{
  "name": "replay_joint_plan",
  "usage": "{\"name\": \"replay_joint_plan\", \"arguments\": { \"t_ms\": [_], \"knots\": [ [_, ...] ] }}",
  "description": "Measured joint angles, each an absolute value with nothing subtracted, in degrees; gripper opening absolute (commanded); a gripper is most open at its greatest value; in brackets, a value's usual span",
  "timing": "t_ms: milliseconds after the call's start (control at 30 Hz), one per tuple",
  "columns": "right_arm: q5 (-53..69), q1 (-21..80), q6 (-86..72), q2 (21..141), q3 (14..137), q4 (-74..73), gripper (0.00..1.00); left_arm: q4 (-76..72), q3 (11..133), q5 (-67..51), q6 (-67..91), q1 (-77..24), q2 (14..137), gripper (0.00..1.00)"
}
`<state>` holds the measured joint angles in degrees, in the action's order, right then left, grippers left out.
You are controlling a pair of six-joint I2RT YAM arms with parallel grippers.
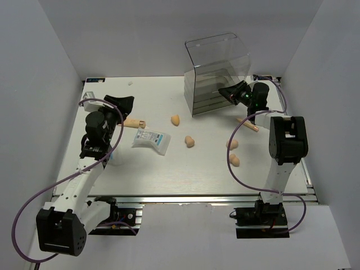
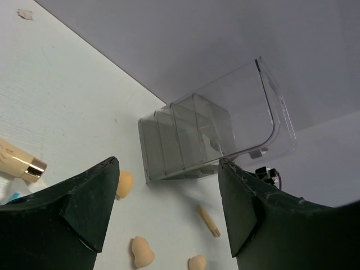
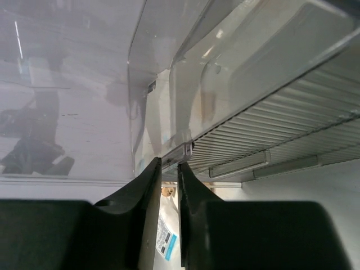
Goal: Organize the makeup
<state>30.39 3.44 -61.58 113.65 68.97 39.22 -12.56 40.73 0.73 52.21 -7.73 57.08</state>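
Four peach sponges lie on the white table: one (image 1: 175,119) near the box, one (image 1: 190,141) in the middle, and two (image 1: 232,144) (image 1: 234,160) at the right. The beige tube (image 1: 134,122) and the clear packet (image 1: 150,139) lie at the left. The thin peach stick (image 1: 249,124) lies by the right arm. My left gripper (image 1: 121,104) is open and empty above the tube; its view shows the tube (image 2: 19,163), sponges (image 2: 125,184) (image 2: 142,251) and the stick (image 2: 209,220). My right gripper (image 1: 230,93) is shut on a clear edge of the drawer box (image 3: 185,149).
The clear plastic drawer box (image 1: 216,70) stands at the back right, tilted, with its ribbed drawers facing the table; it also shows in the left wrist view (image 2: 208,129). A small white scrap (image 1: 130,82) lies at the back. Grey walls enclose the table on three sides.
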Motion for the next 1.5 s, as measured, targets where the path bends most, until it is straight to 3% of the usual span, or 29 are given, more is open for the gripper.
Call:
{"name": "replay_joint_plan", "arguments": {
  "t_ms": [200, 467, 833, 1233, 1300, 1333, 1367, 1500],
  "knots": [
    [30.4, 3.4, -62.8, 113.8, 68.8, 40.0, 0.00, -13.9, 42.6, 1.1, 51.8, -11.2, 60.2, 0.80],
    [29.9, 2.8, -64.4, 110.3, 63.8, 43.1, 0.00, -16.0, 47.7, 1.6, 49.7, -18.6, 68.8, 0.80],
    [30.4, 2.1, -63.0, 89.8, 56.1, 38.9, 0.00, -19.9, 58.8, -1.4, 44.9, -30.2, 87.9, 0.82],
    [31.5, 2.3, -59.8, 83.0, 56.1, 33.5, 0.00, -28.4, 67.0, -7.1, 44.2, -32.7, 96.6, 0.83],
    [31.5, 2.3, -59.5, 83.0, 56.1, 32.4, 0.10, -29.2, 67.6, -7.2, 44.2, -32.7, 96.5, 0.83],
    [31.5, 2.3, -59.4, 83.1, 56.1, 31.9, 0.29, -29.5, 67.6, -7.2, 44.2, -32.7, 96.3, 0.84],
    [31.5, 2.3, -59.2, 83.3, 56.1, 31.6, 0.36, -29.7, 67.4, -7.2, 44.2, -32.7, 96.1, 0.84],
    [32.3, 2.3, -60.8, 88.6, 55.2, 34.0, 0.42, -29.7, 65.7, -7.1, 44.1, -32.7, 95.2, 0.83]
  ]
}}
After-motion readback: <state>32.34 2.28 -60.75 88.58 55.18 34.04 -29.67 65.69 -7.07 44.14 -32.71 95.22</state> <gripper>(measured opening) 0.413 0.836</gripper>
